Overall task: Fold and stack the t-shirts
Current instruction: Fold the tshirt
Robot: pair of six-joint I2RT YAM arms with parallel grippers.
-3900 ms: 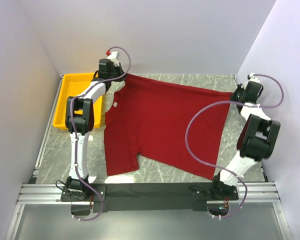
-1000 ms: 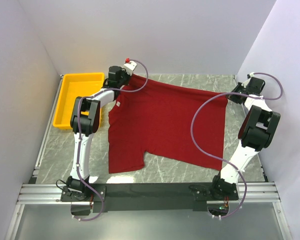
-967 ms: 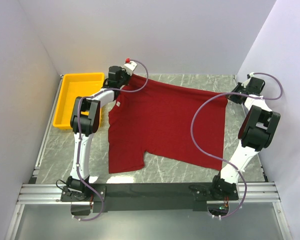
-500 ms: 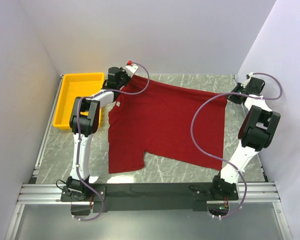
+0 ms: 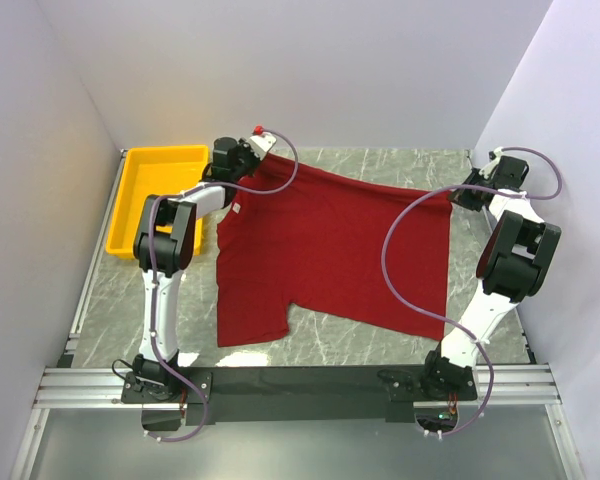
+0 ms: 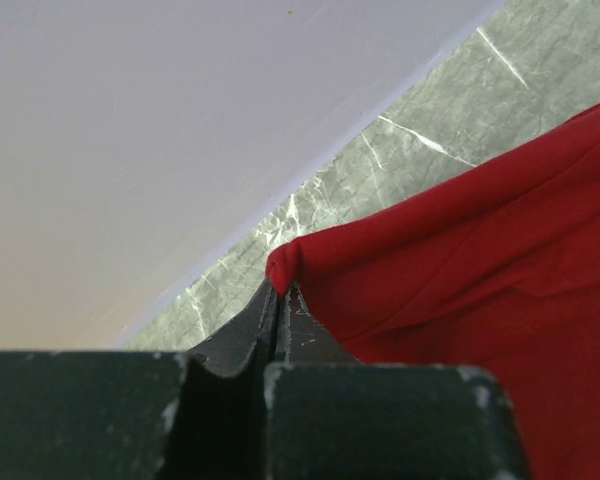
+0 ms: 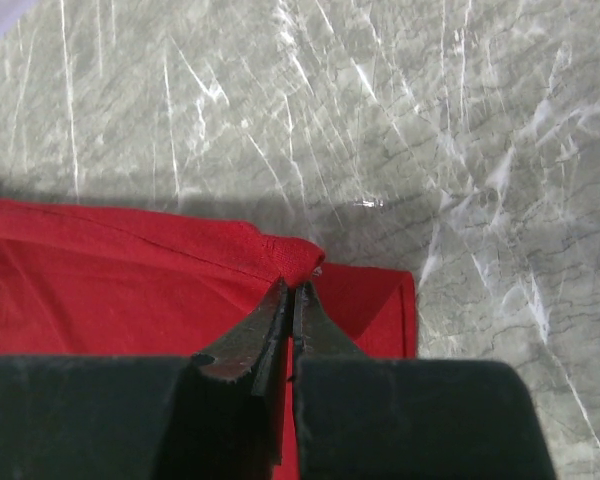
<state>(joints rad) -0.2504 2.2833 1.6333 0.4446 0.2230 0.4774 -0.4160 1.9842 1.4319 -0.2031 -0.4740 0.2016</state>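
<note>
T-shirt (image 5: 330, 250) hem corner drawn inward, long axis left-right, collar left

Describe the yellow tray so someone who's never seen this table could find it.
On the grey marbled table, look to the far left corner by the side wall. The tray sits there, left of the dark red t-shirt; it is the only bright yellow, rigid, open box.

dark red t-shirt (image 5: 330, 250): one
yellow plastic tray (image 5: 145, 180): one
robot arm (image 5: 158, 290): two
purple cable (image 5: 384, 255): two
marble table (image 5: 110, 310): one
</note>
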